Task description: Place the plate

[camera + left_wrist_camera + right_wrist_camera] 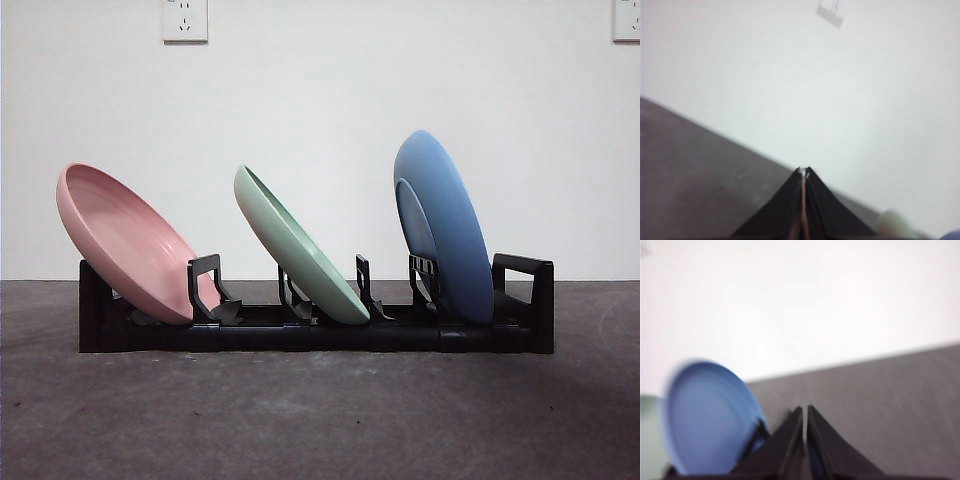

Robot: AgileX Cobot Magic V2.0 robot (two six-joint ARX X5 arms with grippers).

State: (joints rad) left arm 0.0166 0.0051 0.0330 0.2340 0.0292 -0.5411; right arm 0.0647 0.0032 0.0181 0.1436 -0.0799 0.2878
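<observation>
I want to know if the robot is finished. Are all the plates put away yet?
It looks done. The pink plate, green plate and blue plate all lean in the black rack. The left gripper and right gripper hold nothing, fingers closed. Nothing visible is left.

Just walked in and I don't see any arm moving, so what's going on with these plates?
Nothing is being handled right now. Three plates lean in the black dish rack: a pink plate at one end, a green plate in the middle, and a blue plate at the other end. Both arms are out of the front view. The left gripper and the right gripper have their jaws shut and hold nothing; the right one is close to the blue plate.
</observation>
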